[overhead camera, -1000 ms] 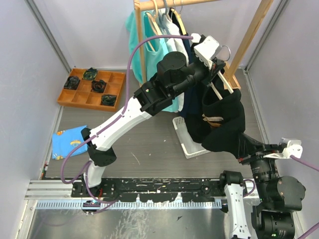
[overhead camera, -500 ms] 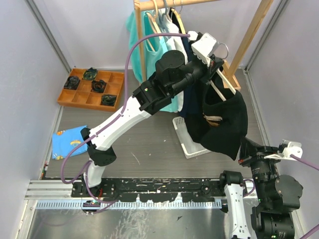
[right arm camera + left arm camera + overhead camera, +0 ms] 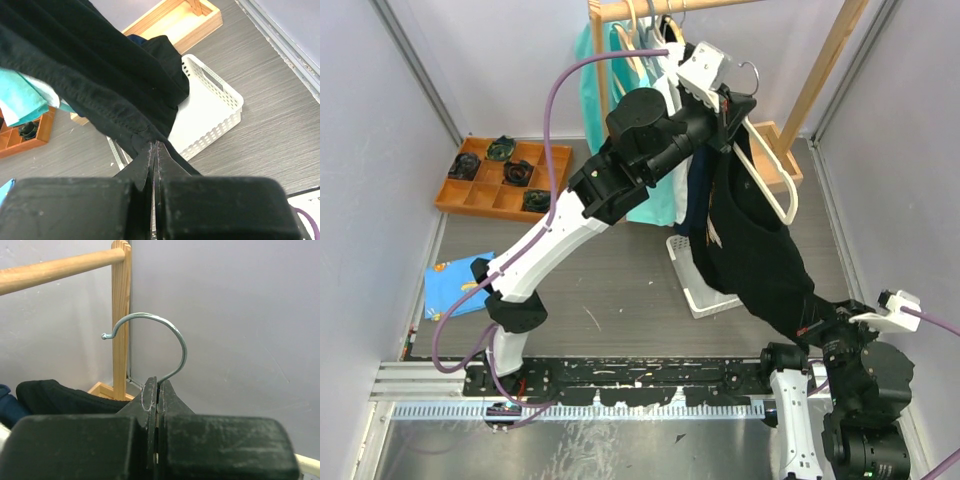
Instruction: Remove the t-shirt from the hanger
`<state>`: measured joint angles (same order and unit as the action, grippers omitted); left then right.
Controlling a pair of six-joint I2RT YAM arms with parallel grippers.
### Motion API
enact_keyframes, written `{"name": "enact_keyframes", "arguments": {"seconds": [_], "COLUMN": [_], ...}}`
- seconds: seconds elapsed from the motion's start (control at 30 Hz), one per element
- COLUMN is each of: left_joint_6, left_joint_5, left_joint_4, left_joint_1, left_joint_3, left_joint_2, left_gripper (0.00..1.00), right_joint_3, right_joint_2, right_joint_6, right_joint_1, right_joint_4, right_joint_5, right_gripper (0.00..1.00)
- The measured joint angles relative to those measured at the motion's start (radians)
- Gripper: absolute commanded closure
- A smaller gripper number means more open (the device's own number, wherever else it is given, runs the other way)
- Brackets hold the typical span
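Plainly the peel-off is half done. The left fingers (image 3: 172, 405) are pressed tight on the neck of the hook (image 3: 184, 347). They hold the hanger (image 3: 775, 180) high over the far edge of the counter (image 3: 620, 290), beside the rack (image 3: 820, 80). The right fingers (image 3: 142, 162) pinch the hem of the black t-shirt (image 3: 755, 250) low, by the near right corner. The t-shirt runs taut between the two holds, above the white basket (image 3: 692, 285). One pale arm of the hanger is already bare; the other is hidden under cloth.

To finish well, I would draw the hem along the line of the covered arm rather than straight down, so the neck opening slides over that arm's tip instead of catching on it. Tipping the hanger so the covered end points toward the right fingers should help. A slow, even pull seems wise, since the pinch takes only a thin fold and the wire could twist in its hold. The hook should stay away from the rack and the clothes hanging there.
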<state>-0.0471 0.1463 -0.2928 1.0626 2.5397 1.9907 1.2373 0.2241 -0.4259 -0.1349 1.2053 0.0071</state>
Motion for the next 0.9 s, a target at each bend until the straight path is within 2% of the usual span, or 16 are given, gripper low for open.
{"name": "enact_keyframes", "arguments": {"seconds": [0.07,0.1,0.2,0.33,0.6,0.9], "left_joint_6": [-0.007,-0.01,-0.016,-0.031,-0.039,-0.033], "left_joint_5": [0.0,0.0,-0.01,-0.039,-0.093,-0.113], "left_joint_4": [0.003,0.003,0.003,0.002,-0.007,-0.021], "left_joint_1": [0.0,0.0,0.0,0.0,0.002,0.002], "left_joint_3": [0.0,0.0,0.0,-0.001,-0.024,-0.039], "left_joint_2": [-0.004,-0.005,-0.006,-0.006,-0.006,0.004], "left_gripper": [1.0,1.0,1.0,1.0,1.0,1.0], "right_joint_3": [0.0,0.0,0.004,0.05,0.247,0.361], "right_joint_2": [-0.004,-0.006,-0.006,0.002,0.119,0.204], "right_joint_6": [-0.001,-0.001,0.001,0.01,0.049,0.069], "right_joint_1": [0.0,0.0,0.0,0.0,0.0,0.0], "right_joint_4": [0.003,0.004,0.001,-0.032,-0.175,-0.308], "right_joint_5": [0.003,0.003,0.002,-0.016,-0.101,-0.224], "right_gripper": [0.99,0.96,0.73,0.6,0.53,0.44]}}
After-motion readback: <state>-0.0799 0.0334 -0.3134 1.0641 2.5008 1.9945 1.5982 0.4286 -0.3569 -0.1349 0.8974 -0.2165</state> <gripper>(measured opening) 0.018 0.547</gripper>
